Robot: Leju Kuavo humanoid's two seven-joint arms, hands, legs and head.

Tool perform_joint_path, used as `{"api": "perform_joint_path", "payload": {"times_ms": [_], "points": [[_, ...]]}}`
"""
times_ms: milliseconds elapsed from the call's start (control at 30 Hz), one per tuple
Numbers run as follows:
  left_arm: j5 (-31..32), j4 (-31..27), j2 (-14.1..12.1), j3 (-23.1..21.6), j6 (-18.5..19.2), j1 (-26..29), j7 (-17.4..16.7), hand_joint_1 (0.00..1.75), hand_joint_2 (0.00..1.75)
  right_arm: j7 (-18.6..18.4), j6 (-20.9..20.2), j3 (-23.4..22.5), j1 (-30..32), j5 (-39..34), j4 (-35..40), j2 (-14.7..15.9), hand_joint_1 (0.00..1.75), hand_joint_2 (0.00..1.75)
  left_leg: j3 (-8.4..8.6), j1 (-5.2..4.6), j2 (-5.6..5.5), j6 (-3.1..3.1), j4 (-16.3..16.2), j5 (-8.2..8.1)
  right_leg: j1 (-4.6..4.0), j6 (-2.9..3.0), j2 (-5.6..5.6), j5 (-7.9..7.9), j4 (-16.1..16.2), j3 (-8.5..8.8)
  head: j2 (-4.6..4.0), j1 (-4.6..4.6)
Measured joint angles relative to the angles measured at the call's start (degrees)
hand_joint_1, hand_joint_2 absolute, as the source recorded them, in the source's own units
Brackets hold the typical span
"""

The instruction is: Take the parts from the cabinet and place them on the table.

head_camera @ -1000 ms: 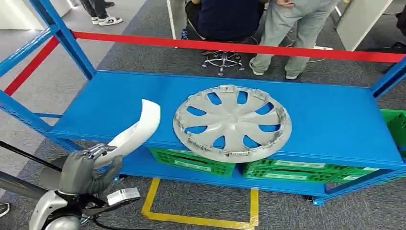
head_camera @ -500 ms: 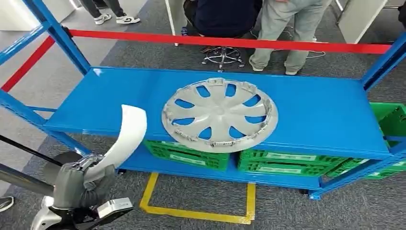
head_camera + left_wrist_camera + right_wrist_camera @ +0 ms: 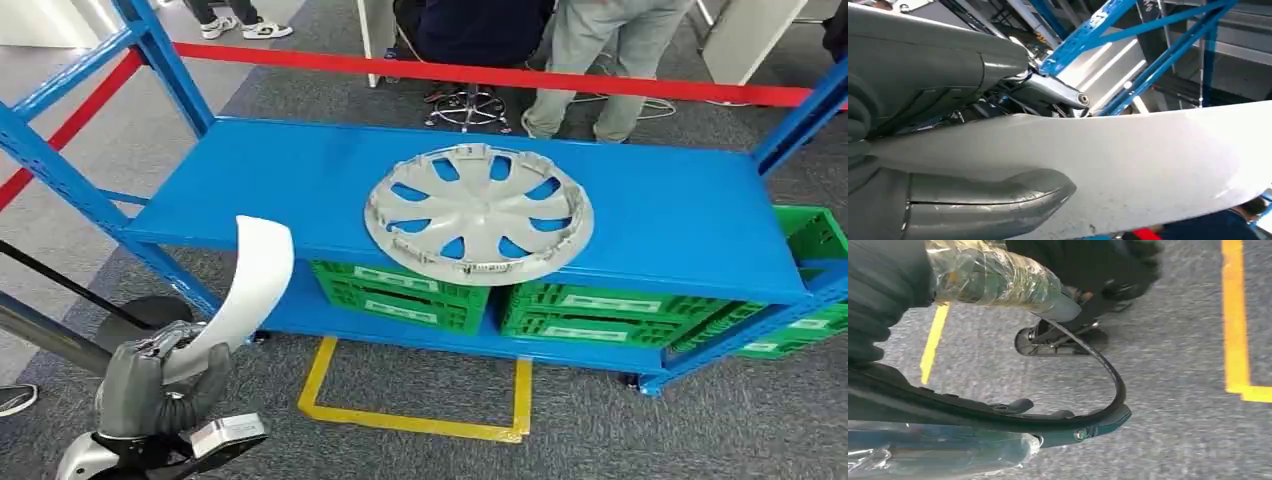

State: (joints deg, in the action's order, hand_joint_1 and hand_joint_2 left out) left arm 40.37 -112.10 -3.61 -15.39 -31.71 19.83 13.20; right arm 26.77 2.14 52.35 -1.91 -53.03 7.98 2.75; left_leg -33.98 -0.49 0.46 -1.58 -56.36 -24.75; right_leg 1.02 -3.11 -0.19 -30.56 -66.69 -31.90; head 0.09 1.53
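White plastic, the curved trim part (image 3: 252,285) stands gripped at its lower end by the left hand (image 3: 160,385) in front of the blue cabinet (image 3: 690,215), apparently light, stiff, smooth, prone to swing; the right hand is empty.

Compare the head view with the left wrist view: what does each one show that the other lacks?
Head view alone: the grey wheel cover lying flat on the blue shelf, green crates on the level beneath, and yellow floor tape. Left wrist view alone: a close look at the thumb pressed against the white part's surface. Both share the left hand gripping the curved white part and the blue rack's frame.
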Motion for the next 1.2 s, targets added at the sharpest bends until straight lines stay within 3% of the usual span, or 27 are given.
{"api": "perform_joint_path", "payload": {"times_ms": [33, 67, 100, 167, 200, 233, 267, 333, 367, 400, 433, 467, 533, 567, 600, 633, 700, 733, 767, 833, 867, 900, 933, 1000, 1033, 1100, 1200], "points": [[-0.04, 0.00, 0.00, 0.00, 0.00, 0.05, 0.00, 1.75, 1.75, 0.04, -0.09, 0.00, -0.09, -0.02, 0.00, 0.00, 0.00, 1.75, -0.60, -0.02, -0.01, 0.39, -0.63, 0.25, 0.22, -0.21, 0.07, -0.62, 5.48, 3.79, 0.00, -0.02], [-0.04, -0.15, -0.02, 0.04, -0.02, 0.18, 0.00, 1.75, 1.75, 0.09, -0.13, 0.00, -0.21, -0.04, 0.00, 0.00, 0.00, 1.75, -1.27, -0.27, -0.03, 0.60, -1.33, 0.40, -0.10, -0.02, 0.23, -2.32, 9.57, 6.74, 0.00, -0.03], [-0.04, -0.24, -0.02, 0.04, -0.06, 0.31, 0.00, 1.75, 1.75, 0.09, -0.13, 0.00, -0.27, -0.13, 0.00, 0.00, 0.00, 1.75, -1.47, -0.37, 0.01, 0.95, -1.51, 0.79, -0.13, 0.93, 0.37, -2.90, 10.10, 6.54, 0.00, 0.24], [-0.02, -0.31, 0.00, 0.04, -0.15, 0.55, -0.04, 1.75, 1.75, 0.04, -0.11, -0.04, -0.18, -0.35, -0.04, 0.00, 0.00, 1.75, -1.56, -0.20, 0.00, 1.36, -1.46, 1.63, -0.44, 1.64, 0.33, -2.61, 9.89, 5.57, 0.00, 0.20], [-0.04, -0.31, 0.00, 0.04, -0.22, 0.85, -0.07, 1.75, 1.75, 0.07, -0.13, -0.07, -0.14, -0.35, -0.04, -0.04, 0.00, 1.75, -1.65, -0.13, -0.02, 1.59, -1.59, 1.91, -0.23, 2.36, 0.12, -2.14, 10.05, 5.15, 0.00, 0.04], [-0.28, -0.31, -0.02, 0.04, -0.39, 1.23, -0.07, 1.75, 1.75, 0.04, -0.15, -0.11, -0.12, -0.37, -0.04, -0.13, 0.00, 1.75, -2.07, 0.02, -0.23, 2.08, -2.14, 0.38, -0.06, 2.98, -0.17, -1.71, 10.09, 4.76, 0.00, 0.15], [-0.61, -0.31, 0.02, 0.02, -0.55, 1.41, -0.11, 1.75, 1.75, 0.07, -0.24, -0.15, -0.11, -0.39, -0.04, -0.13, 0.00, 1.75, -2.60, 0.09, -0.25, 2.57, -4.46, -3.52, -0.05, 3.55, -0.24, -1.10, 10.09, 4.13, 0.00, 0.39], [-0.89, -0.33, -0.07, 0.07, -0.70, 1.50, -0.11, 1.75, 1.75, 0.13, -0.33, -0.31, -0.14, -0.42, -0.04, -0.11, 0.00, 1.75, -4.26, 0.51, -0.24, 3.17, -12.68, -10.36, -0.15, 3.79, -0.48, 0.10, 9.96, 2.78, 0.00, 0.46], [-0.92, -0.33, -0.07, 0.09, -0.70, 1.55, -0.11, 1.75, 1.75, 0.15, -0.37, -0.39, -0.15, -0.52, -0.04, -0.11, 0.00, 1.75, -4.82, 0.64, -0.24, 3.31, -16.52, -12.09, -0.22, 3.75, -0.58, 0.65, 9.93, 2.50, 0.00, 0.48], [-0.96, -0.33, -0.07, 0.09, -0.70, 1.59, -0.11, 1.75, 1.75, 0.13, -0.52, -0.44, -0.15, -0.52, -0.04, -0.11, 0.00, 1.75, -4.69, 0.71, -0.25, 3.36, -18.71, -12.02, -0.28, 3.72, -0.67, 1.25, 9.73, 1.72, 0.00, 0.48], [-1.18, -0.33, -0.07, 0.09, -0.72, 1.59, -0.09, 1.75, 1.75, 0.13, -0.66, -0.44, -0.15, -0.50, -0.04, -0.11, 0.00, 1.75, -3.42, 0.73, -0.25, 3.29, -18.53, -10.16, -0.32, 3.64, -0.74, 1.78, 9.55, 0.84, 0.00, 0.50], [-1.38, -0.35, -0.07, 0.09, -0.72, 1.58, 0.02, 1.75, 1.75, 0.13, -0.68, -0.46, -0.20, -0.70, -0.04, -0.13, 0.00, 1.75, -1.23, 0.71, -0.25, 3.07, -15.84, -8.04, -0.36, 3.59, -0.76, 2.21, 9.31, 0.04, 0.00, 0.50], [-1.75, -0.61, -0.07, 0.15, -0.72, 1.58, 0.20, 1.75, 1.75, 0.15, 0.16, -0.52, -0.41, -1.36, -0.04, -0.53, 0.00, 1.75, 5.64, 0.54, -0.36, 2.10, -5.72, -5.40, -0.45, 3.47, -0.70, 2.93, 9.13, -0.81, 0.00, 0.50], [-1.88, -0.79, -0.07, 0.20, -0.72, 1.58, 0.28, 1.75, 1.75, 0.24, 0.70, -0.55, -0.56, -1.53, -0.04, -0.96, 0.00, 1.75, 8.44, 0.26, -0.46, 1.49, -1.40, -5.99, -0.62, 3.23, -0.64, 3.30, 9.07, -1.10, 0.00, 0.46], [-1.92, -0.98, -0.07, 0.22, -0.72, 1.54, 0.37, 1.75, 1.75, 0.31, 1.14, -0.63, -0.73, -1.73, -0.04, -1.25, 0.00, 1.75, 9.53, 0.26, -0.38, 1.29, 1.04, -6.31, -0.75, 2.91, -0.61, 3.80, 9.05, -1.32, 0.00, 0.46], [-1.97, -1.03, -0.07, 0.24, -0.72, 1.53, 0.44, 1.75, 1.75, 0.35, 1.27, -0.77, -0.82, -1.73, -0.04, -1.53, 0.00, 1.75, 9.20, 0.09, -0.37, 1.28, 1.20, -6.27, -0.62, 2.54, -0.62, 4.41, 9.19, -1.65, 0.00, 0.41], [-2.32, -1.16, -0.07, 0.31, -0.68, 1.62, 0.72, 1.75, 1.75, 0.35, 1.71, -0.81, -0.80, -1.75, -0.04, -1.99, 0.00, 1.75, 8.50, -0.10, -0.33, 0.59, 2.00, -5.48, -0.54, 1.72, -0.73, 5.52, 9.46, -2.31, 0.00, 0.50], [-2.43, -1.16, 0.00, 0.31, -0.63, 1.61, 0.88, 1.75, 1.75, 0.35, 1.90, -0.83, -0.79, -1.75, -0.09, -2.08, 0.00, 1.75, 8.14, 0.47, 0.02, 0.32, 2.50, -4.64, -0.47, 1.52, -0.57, 4.28, 8.80, -2.81, 0.00, 0.35], [-2.43, -1.18, 0.02, 0.31, -0.61, 1.60, 0.94, 1.75, 1.75, 0.37, 1.99, -0.85, -0.89, -1.75, -0.09, -2.08, 0.00, 1.75, 7.26, 0.34, 0.04, -0.13, 2.50, -4.12, -0.47, 1.36, -0.33, 1.50, 7.48, -3.56, 0.00, 0.28], [-2.49, -1.18, -0.02, 0.44, -0.50, 1.74, 0.90, 1.75, 1.75, 0.35, 2.08, -0.85, -0.88, -1.75, -0.09, -2.32, 0.00, 1.75, 5.84, 0.14, 0.06, -0.51, 2.42, -2.94, -0.38, 1.18, -0.08, -5.51, -0.17, -5.65, 0.00, 0.26], [-2.51, -1.18, 0.02, 0.48, -0.30, 1.73, 0.85, 1.75, 1.75, 0.35, 2.10, -0.85, -0.99, -1.75, -0.09, -2.34, 0.00, 1.75, 4.96, 0.00, 0.09, -0.54, 2.37, -2.27, -0.39, 1.04, -0.06, -7.51, -4.47, -6.48, 0.00, 0.26], [-2.51, -1.18, 0.02, 0.52, -0.06, 1.75, 0.76, 1.75, 1.75, 0.35, 2.14, -0.85, -1.06, -1.75, -0.09, -2.36, 0.00, 1.75, 4.02, -0.09, 0.10, -0.53, 2.21, -1.60, -0.39, 0.89, -0.05, -7.48, -7.43, -6.69, 0.00, 0.24], [-2.51, -1.18, 0.04, 0.55, 0.00, 1.77, 0.70, 1.75, 1.75, 0.35, 2.21, -0.85, -1.10, -1.75, -0.09, -2.36, 0.00, 1.75, 3.08, -0.10, 0.11, -0.45, 1.92, -1.08, -0.39, 0.83, -0.05, -5.72, -8.03, -5.97, 0.00, 0.28], [-2.53, -1.18, 0.09, 0.74, 0.13, 1.75, 0.70, 1.75, 1.75, 0.20, 2.40, -0.85, -1.22, -1.68, -0.09, -2.36, 0.00, 1.75, 1.06, -0.02, 0.11, -0.17, 1.05, -0.30, -0.31, 0.74, -0.06, -0.63, -3.35, -1.68, 0.00, 0.26], [-2.58, -1.20, 0.09, 0.87, 0.33, 1.76, 0.70, 1.75, 1.75, 0.13, 2.58, -0.85, -1.34, -1.66, -0.09, -2.36, 0.00, 1.75, 0.14, 0.05, 0.08, 0.10, 0.39, 0.01, -0.20, 0.70, -0.06, 0.34, 1.61, 1.85, 0.00, 0.26], [-2.53, -1.29, 0.11, 1.22, 0.63, 1.74, 0.68, 1.75, 1.75, -0.02, 3.04, -0.85, -1.91, -1.62, -0.02, -2.58, 0.00, 1.75, -1.30, -0.25, 0.16, 0.73, -0.95, 0.47, -0.43, 0.97, 0.24, -2.71, 11.04, 7.88, 0.00, 0.35], [-2.29, -1.38, 0.11, 1.46, 1.07, 1.69, 0.66, 1.75, 1.75, -0.17, 3.34, -0.83, -2.06, -1.51, 0.02, -2.77, 0.00, 1.75, -2.00, -0.19, 0.15, 1.34, -1.02, 2.27, -0.63, 2.07, 0.31, -2.50, 11.04, 6.65, 0.00, 0.42]]}}
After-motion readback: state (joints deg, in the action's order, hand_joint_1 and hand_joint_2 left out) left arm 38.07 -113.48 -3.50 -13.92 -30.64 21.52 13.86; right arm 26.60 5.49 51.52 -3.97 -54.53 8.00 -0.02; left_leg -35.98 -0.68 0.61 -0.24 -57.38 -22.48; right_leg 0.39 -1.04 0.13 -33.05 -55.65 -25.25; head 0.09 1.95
